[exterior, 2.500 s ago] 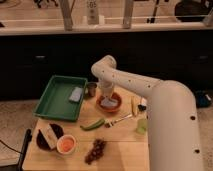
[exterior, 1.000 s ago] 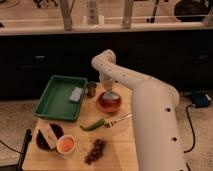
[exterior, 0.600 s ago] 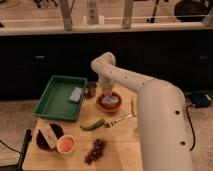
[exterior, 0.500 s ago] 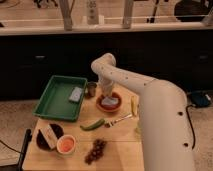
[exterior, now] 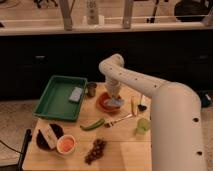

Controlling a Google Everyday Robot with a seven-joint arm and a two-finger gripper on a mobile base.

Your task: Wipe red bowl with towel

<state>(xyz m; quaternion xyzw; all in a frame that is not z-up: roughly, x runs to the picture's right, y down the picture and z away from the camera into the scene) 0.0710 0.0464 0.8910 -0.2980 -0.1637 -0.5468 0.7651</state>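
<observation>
The wiping step is in hand: the gripper reaches down into the red bowl, which sits mid-worktop just right of a small dark cup, with the pale towel bunched under it against the bowl's right side. Whether the jaws pinch the cloth I cannot tell. Next, I reckon, the towel needs sweeping round the inner wall under light pressure. No writing is readable anywhere; the placard behind is a blur

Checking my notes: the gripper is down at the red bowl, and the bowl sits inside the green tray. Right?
Not quite. The gripper is down at the red bowl, but the bowl sits on the table, outside the green tray; the camera view shows it.
</observation>
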